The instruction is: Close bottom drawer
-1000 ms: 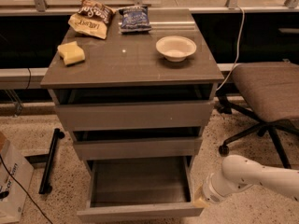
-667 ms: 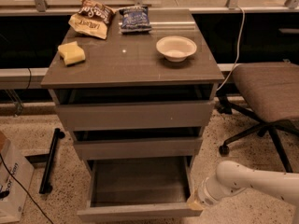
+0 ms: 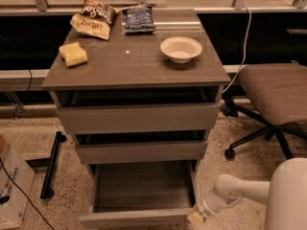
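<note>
The grey-brown cabinet [image 3: 139, 73] has three drawers. The bottom drawer [image 3: 141, 190] is pulled far out, showing its shallow grey box, thin side walls and plain flat front [image 3: 136, 219]. The middle drawer front [image 3: 141, 152] and the taller top drawer front [image 3: 139, 119] also stand slightly out. My white arm comes in from the lower right. The gripper [image 3: 195, 217] is at the right end of the bottom drawer's front, touching or almost touching its corner.
On the cabinet top lie a yellow sponge [image 3: 73, 54], two snack bags [image 3: 95, 18] [image 3: 139, 19] and a white bowl [image 3: 181, 48]. An office chair [image 3: 273, 97] stands at the right. A black bar [image 3: 52, 169] and a cardboard box [image 3: 12, 188] are on the floor at the left.
My arm has shifted left and down, bringing the gripper from beside the drawer's right side to the right corner of its front. The drawer itself has not visibly moved.
</note>
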### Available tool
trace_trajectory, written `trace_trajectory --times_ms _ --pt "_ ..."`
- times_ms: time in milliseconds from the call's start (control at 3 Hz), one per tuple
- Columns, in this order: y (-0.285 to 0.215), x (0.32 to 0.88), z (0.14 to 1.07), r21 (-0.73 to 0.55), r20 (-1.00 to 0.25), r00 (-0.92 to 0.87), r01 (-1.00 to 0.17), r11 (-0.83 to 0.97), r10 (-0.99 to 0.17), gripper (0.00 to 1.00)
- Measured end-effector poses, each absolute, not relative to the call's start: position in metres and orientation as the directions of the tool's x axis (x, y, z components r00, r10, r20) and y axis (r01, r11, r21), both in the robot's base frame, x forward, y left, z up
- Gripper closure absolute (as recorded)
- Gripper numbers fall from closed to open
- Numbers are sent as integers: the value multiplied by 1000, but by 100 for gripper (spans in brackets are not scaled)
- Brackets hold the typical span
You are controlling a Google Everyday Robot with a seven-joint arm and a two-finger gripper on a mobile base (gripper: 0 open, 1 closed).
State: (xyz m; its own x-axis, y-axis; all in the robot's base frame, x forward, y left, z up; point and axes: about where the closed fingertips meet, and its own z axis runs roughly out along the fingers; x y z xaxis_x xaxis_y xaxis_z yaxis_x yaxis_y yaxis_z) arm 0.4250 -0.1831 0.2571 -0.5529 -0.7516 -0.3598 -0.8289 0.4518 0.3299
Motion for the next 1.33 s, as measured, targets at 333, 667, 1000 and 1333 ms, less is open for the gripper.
trace_trajectory --times_ms 333,667,1000,1333 --pt "-174 425 179 437 -315 -646 -749 498 -695 100" --pt "-174 425 180 437 -315 -646 -749 498 -695 100" --pt "-161 433 177 416 -359 -623 -773 479 -695 100" --pt "-141 443 173 415 -409 -591 -799 436 -695 100"
